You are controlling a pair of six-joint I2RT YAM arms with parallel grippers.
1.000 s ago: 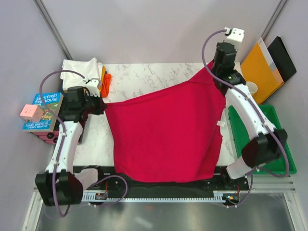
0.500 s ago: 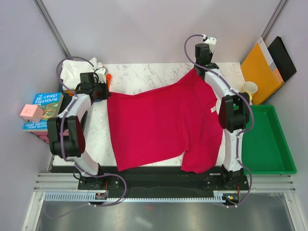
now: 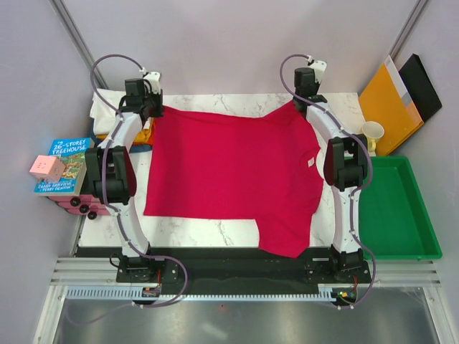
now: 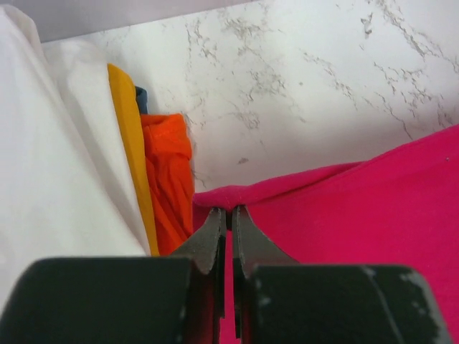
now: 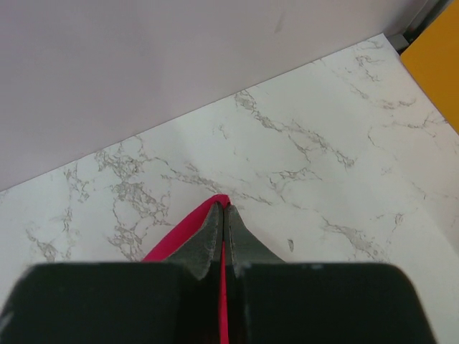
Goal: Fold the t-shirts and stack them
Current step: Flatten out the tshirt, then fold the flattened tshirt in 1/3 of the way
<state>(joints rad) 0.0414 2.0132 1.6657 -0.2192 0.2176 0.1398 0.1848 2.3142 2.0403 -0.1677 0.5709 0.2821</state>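
Note:
A large crimson red t-shirt [image 3: 229, 179] lies spread across the marble table [image 3: 215, 231], its near right part reaching the front edge. My left gripper [image 3: 150, 112] is shut on its far left corner [image 4: 222, 197]. My right gripper [image 3: 300, 104] is shut on its far right corner [image 5: 221, 202], where only a thin red strip [image 5: 179, 231] shows beside the fingers. A pile of other t-shirts sits at the far left: white [image 4: 50, 158], yellow-orange [image 4: 129, 136], orange [image 4: 166, 172] and a sliver of dark blue [image 4: 141, 99]. The pile [image 3: 107, 107] is partly hidden by my left arm.
A green tray [image 3: 394, 208] lies right of the table. An orange-yellow envelope [image 3: 391, 97] and a black flat item [image 3: 423, 82] lean at the back right, with a cream cup [image 3: 373, 132] beside them. Books [image 3: 68, 165] and a pink cube [image 3: 44, 168] sit at the left.
The left arm has stretched toward the far edge, pulling the red t-shirt flat over the table. The left gripper moved furthest, from mid-left to the far left corner. The shirt still hangs a little over the front.

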